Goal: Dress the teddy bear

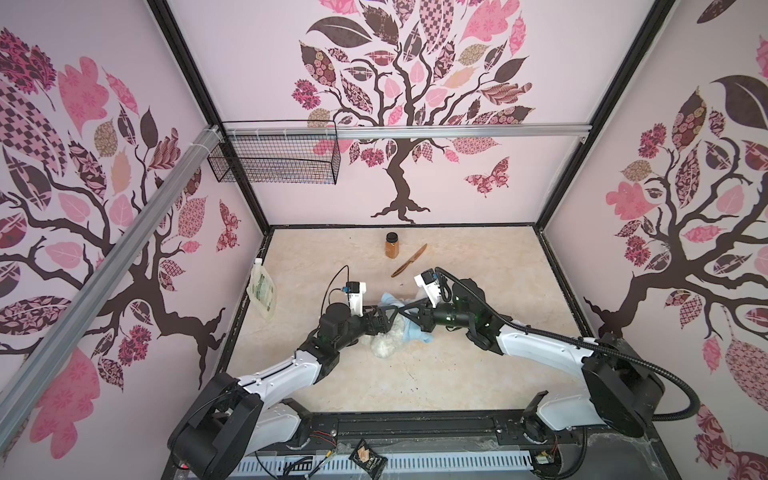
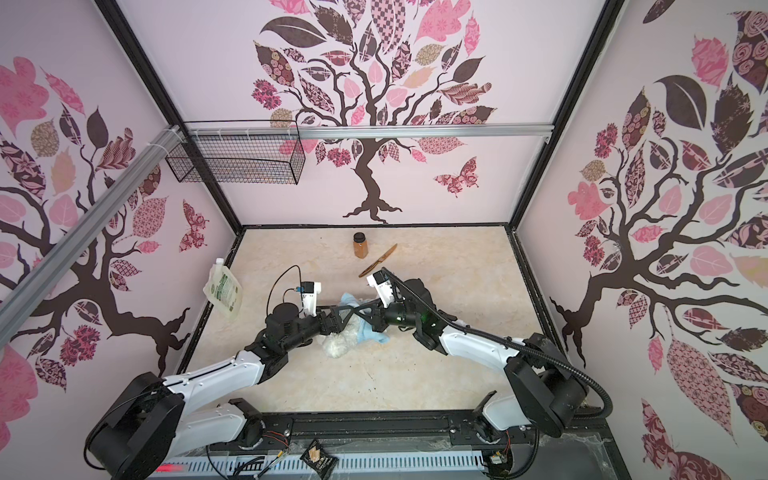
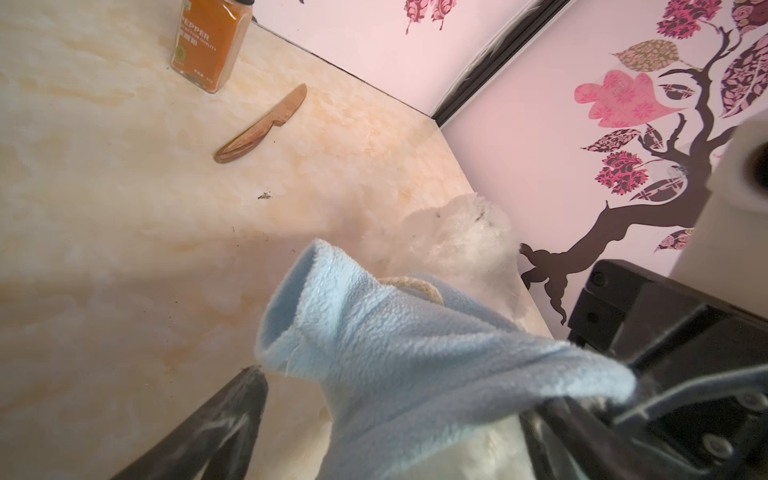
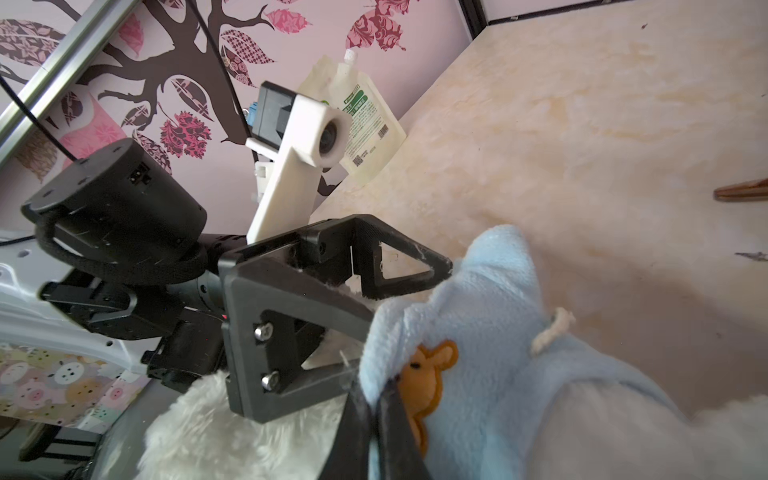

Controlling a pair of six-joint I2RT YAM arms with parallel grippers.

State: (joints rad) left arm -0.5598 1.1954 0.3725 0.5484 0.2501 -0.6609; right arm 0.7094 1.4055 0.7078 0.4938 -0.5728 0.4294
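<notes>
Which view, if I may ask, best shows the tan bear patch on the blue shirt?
The right wrist view: the tan bear patch is close and sharp. The left wrist and both top views show only the blue shirt.

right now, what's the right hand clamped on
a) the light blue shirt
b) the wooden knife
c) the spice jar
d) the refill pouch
a: in the right wrist view the right hand is pinched shut on a fold of the light blue shirt, right beside its tan bear patch.
</notes>
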